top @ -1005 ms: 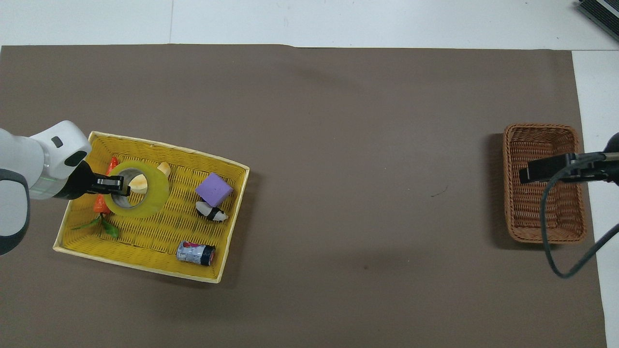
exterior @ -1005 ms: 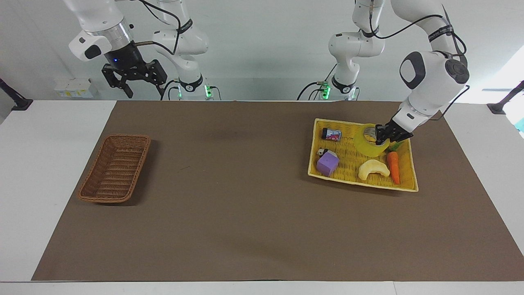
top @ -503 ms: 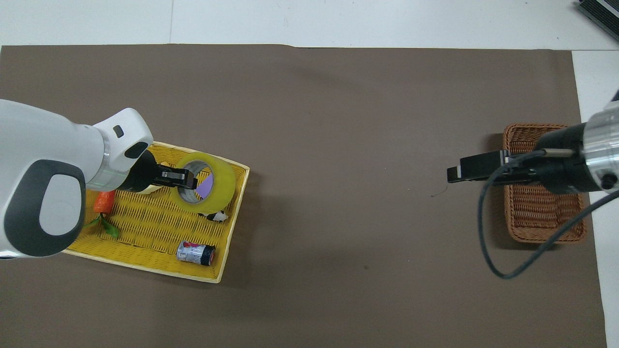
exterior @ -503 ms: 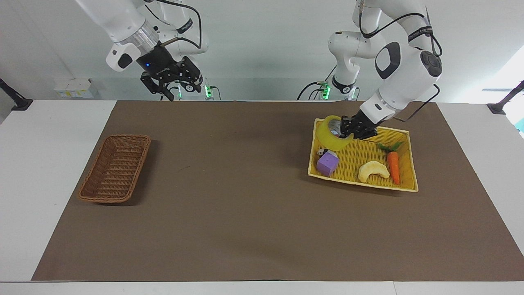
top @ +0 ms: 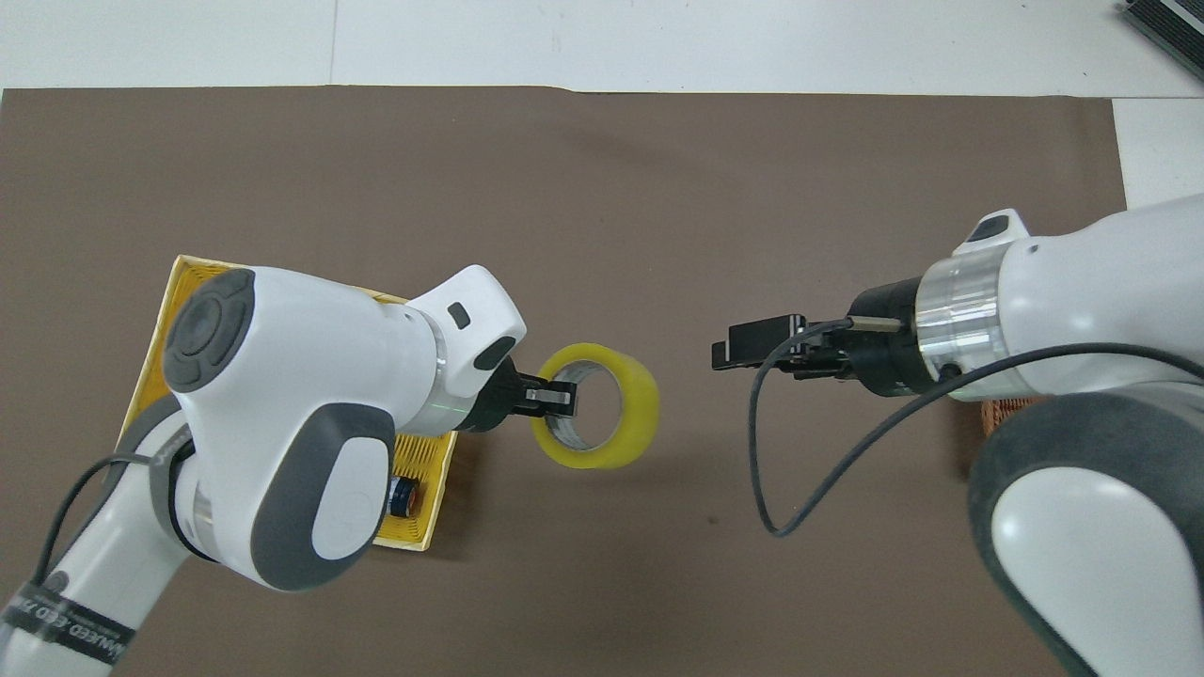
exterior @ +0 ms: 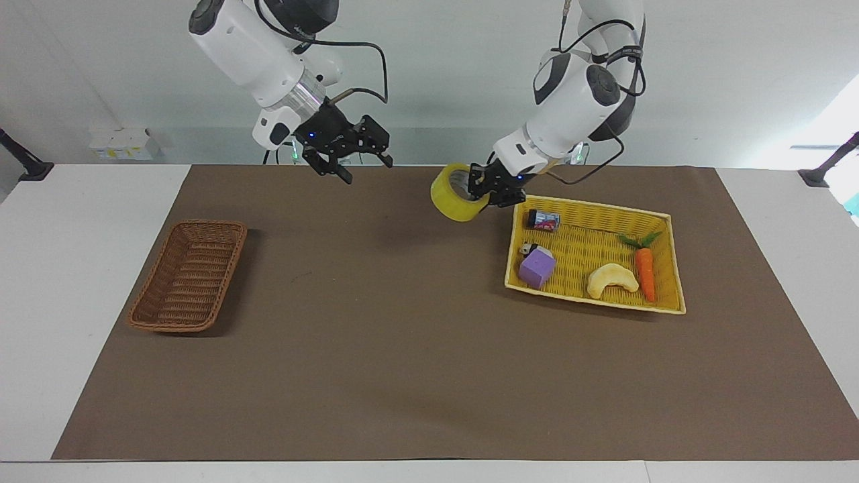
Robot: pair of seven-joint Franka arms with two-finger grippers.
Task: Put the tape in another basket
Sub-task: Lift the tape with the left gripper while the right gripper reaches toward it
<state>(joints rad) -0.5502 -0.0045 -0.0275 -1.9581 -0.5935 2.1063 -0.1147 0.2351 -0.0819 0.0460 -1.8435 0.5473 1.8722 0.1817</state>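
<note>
Tape [exterior: 458,192], a stiff, light ring with slick film, hangs over the tabletop [exterior: 402,349] beside the yellow tray [exterior: 661,305], its wall pinched by the left hand [exterior: 488,189]; the right hand [exterior: 349,155], wide, should probably take the free rim.

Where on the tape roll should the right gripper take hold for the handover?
Probably the free arc of the tape roll, on the side away from the left gripper, which pinches the ring's wall over the mat. The right gripper, open, could come from its own end of the table, one finger through the hollow core, one outside.
</note>
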